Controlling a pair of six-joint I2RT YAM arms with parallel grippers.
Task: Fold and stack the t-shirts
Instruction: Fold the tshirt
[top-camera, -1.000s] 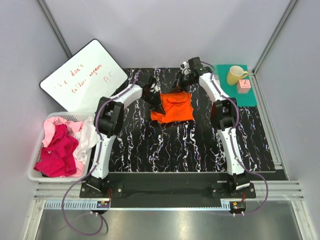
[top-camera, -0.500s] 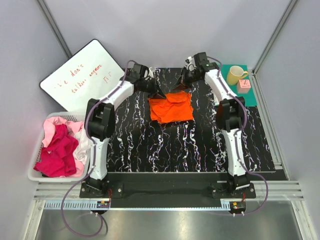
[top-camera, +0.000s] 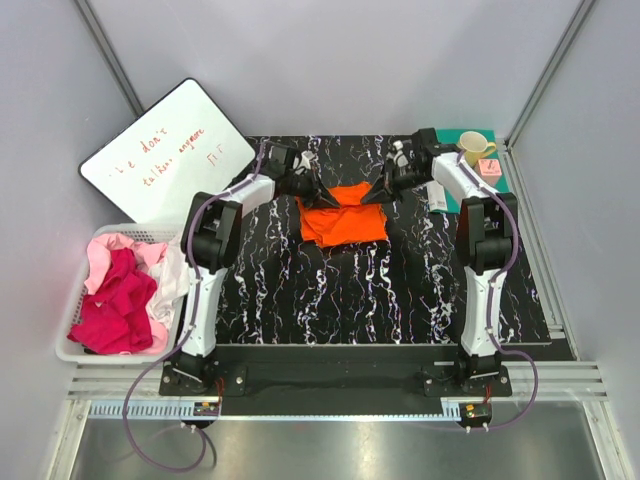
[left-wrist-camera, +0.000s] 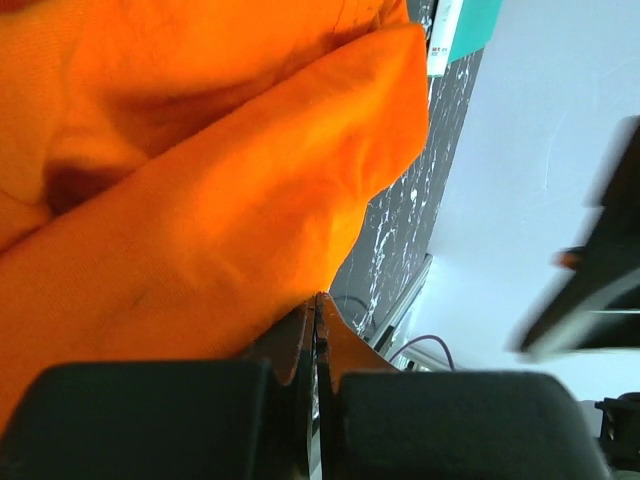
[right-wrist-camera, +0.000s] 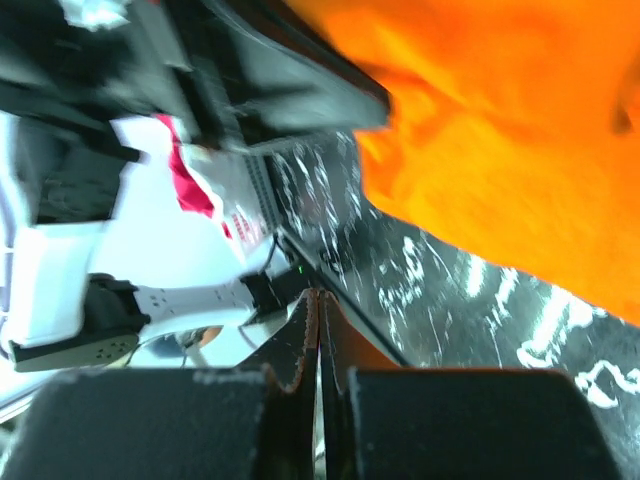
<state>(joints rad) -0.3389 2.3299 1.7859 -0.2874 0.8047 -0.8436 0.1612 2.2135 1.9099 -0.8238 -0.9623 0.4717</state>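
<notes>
Risk stuff first, imo. Both grippers are pinched fully closed w/ nothing in them. The left gripper (left-wrist-camera: 315, 300) has its tips right at the edge of the orange t-shirt (top-camera: 345, 215); can't tell if they're actually touching it. The right gripper (right-wrist-camera: 318, 295) is just beside the shirt's other side, tips over bare table (top-camera: 330, 300), no cloth between the fingers.

What could go wrong:
- Closed tips that drag across the shirt would prob bunch it or flip a layer open. It's soft cloth on a slick top, so it'll slide instead of staying put.
- The arms come at the shirt from opposite sides and sit near each other over it, so they could bump if both push in.
- The right arm is close to the yellow mug (top-camera: 472, 150) and the pink block (top-camera: 487, 170) on the teal mat (top-camera: 500, 195), right of the shirt. A wide swing could knock them.
- The magenta t-shirt (top-camera: 112, 305) and the pale pink t-shirt (top-camera: 110, 245) lie tangled in the white basket (top-camera: 110, 356), well left of the orange one. Grabbing one could pull the other along.

Materials/shapes: the orange shirt is matte knit, folded into a rough lumpy rectangle w/ uneven layers and soft creases. The table is glossy black w/ white veining. The fingers are hard black plastic, tapering to thin tips. The basket is slotted plastic. There's a whiteboard (top-camera: 165, 150) w/ red scribble to the far left of the shirt.
</notes>
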